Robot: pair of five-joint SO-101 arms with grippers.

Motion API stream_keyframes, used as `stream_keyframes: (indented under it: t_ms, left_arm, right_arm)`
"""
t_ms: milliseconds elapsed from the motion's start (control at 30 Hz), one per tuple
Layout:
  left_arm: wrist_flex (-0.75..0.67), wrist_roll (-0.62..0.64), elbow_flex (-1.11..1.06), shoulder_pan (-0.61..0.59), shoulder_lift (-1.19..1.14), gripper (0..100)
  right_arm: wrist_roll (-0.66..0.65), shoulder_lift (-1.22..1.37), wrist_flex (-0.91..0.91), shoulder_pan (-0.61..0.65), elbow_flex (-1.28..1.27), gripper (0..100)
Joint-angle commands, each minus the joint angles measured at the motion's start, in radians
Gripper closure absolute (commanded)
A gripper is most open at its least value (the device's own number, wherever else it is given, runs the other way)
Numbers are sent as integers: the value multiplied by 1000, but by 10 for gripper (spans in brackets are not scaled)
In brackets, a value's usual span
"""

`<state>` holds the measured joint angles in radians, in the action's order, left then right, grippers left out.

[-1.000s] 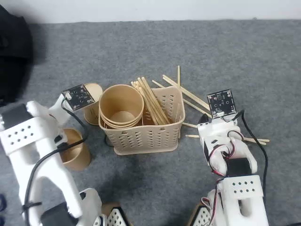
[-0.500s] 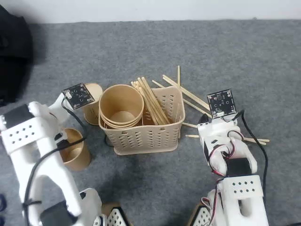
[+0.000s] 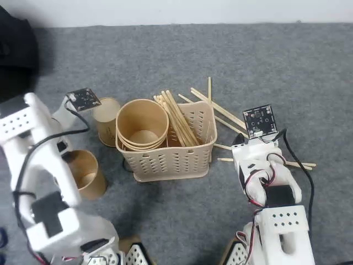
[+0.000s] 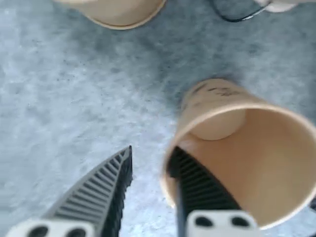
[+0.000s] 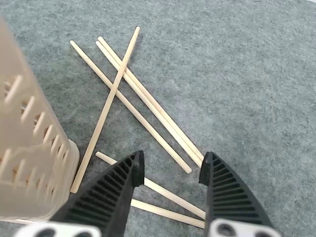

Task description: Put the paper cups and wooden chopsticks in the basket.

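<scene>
Left gripper (image 4: 150, 150): jaws closing astride the wall of an upright tan paper cup (image 4: 237, 143), one inside the rim, one outside; not yet pinched.
Cup location: lower left of the high view, just beside the beige slotted plastic basket (image 3: 165, 160).
Change: over the last second the left arm has swung down and across, so its wrist sits lower over the cup; a grasp looks imminent.
Right gripper (image 5: 173, 155): jaws spread above loose pale wooden chopsticks (image 5: 120, 74) on the grey table (image 3: 248, 66); unmoved.
Outstanding: second open paper cup (image 3: 85, 174), centre left.

Left claw (image 4: 150, 150) closing, right claw (image 5: 172, 155) agape.
</scene>
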<state>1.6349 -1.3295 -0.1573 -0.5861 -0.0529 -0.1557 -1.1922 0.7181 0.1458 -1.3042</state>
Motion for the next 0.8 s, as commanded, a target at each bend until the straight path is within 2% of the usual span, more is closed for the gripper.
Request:
stream_keyframes:
  t_ms: [0,167,367,767]
  left_arm:
    - [21,-3,39,-5,-28,964]
    - [74,-61,45,21,-48,988]
    - [120,11,39,43,49,989]
    - [123,14,39,43,233,992]
  right_arm:
    - [-8,-12,-12,1,6,805]
    - [-8,-12,-12,1,6,805]
    - [-8,-12,-12,1,6,805]
    - [-11,-12,-12,1,6,805]
